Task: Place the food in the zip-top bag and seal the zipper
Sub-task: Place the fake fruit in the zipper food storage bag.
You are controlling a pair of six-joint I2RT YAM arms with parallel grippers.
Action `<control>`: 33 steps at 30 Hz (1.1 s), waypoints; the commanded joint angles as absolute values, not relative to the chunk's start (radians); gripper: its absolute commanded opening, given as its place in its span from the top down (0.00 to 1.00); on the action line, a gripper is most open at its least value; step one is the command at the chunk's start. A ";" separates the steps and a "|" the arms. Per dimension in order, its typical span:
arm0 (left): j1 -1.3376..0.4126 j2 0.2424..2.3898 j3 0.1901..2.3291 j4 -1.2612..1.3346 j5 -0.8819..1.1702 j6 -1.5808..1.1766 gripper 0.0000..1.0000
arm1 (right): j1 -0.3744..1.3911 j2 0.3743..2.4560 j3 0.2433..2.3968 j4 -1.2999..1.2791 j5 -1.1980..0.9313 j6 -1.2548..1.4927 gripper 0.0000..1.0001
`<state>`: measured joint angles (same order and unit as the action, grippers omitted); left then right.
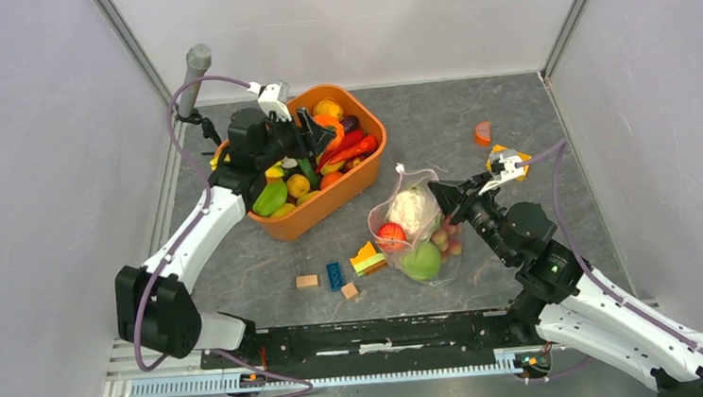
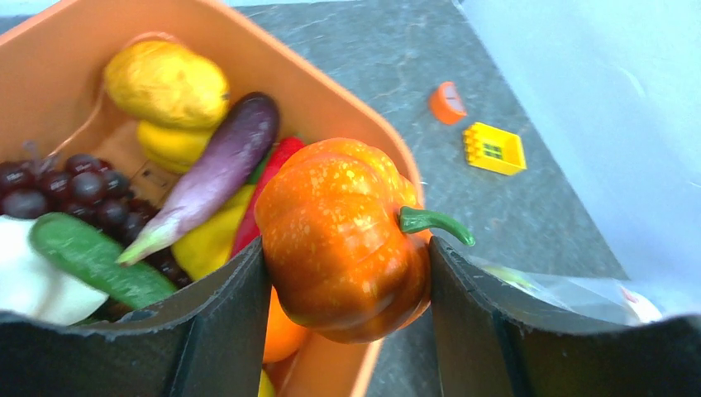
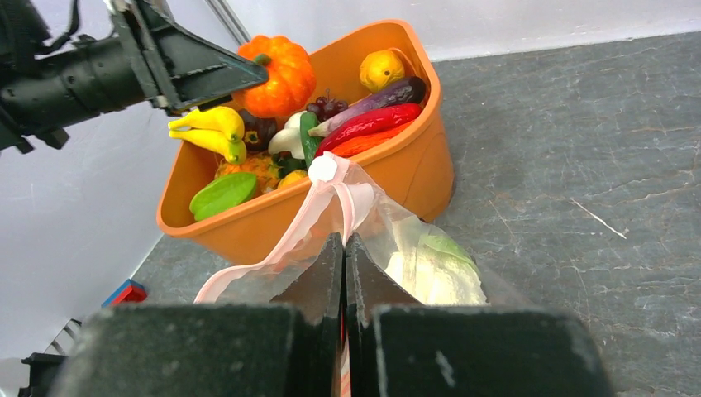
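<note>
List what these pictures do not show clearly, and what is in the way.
- Right wrist view: the right gripper, shut on the clear crinkly zip-top bag, covers most of what it holds.
- Left wrist view: the left gripper hides the sides of the orange plastic pumpkin it grips.
- Every view: toy vegetables on top hide the floor of the orange rectangular plastic tub.
- Top view: the pale pink zipper strip is too small to judge.
</note>
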<state>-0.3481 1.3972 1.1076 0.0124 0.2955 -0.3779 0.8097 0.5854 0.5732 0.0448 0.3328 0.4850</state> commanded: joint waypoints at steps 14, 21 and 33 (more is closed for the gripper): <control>-0.443 1.170 1.058 0.046 0.608 -0.375 0.87 | 0.812 0.590 0.580 0.119 0.298 0.512 1.00; -0.616 1.116 1.106 -0.078 0.640 -0.224 0.84 | 0.811 0.611 0.589 0.135 0.279 0.509 1.00; -0.792 1.171 1.154 -0.247 0.572 -0.081 0.79 | 0.811 0.606 0.579 0.163 0.260 0.516 1.00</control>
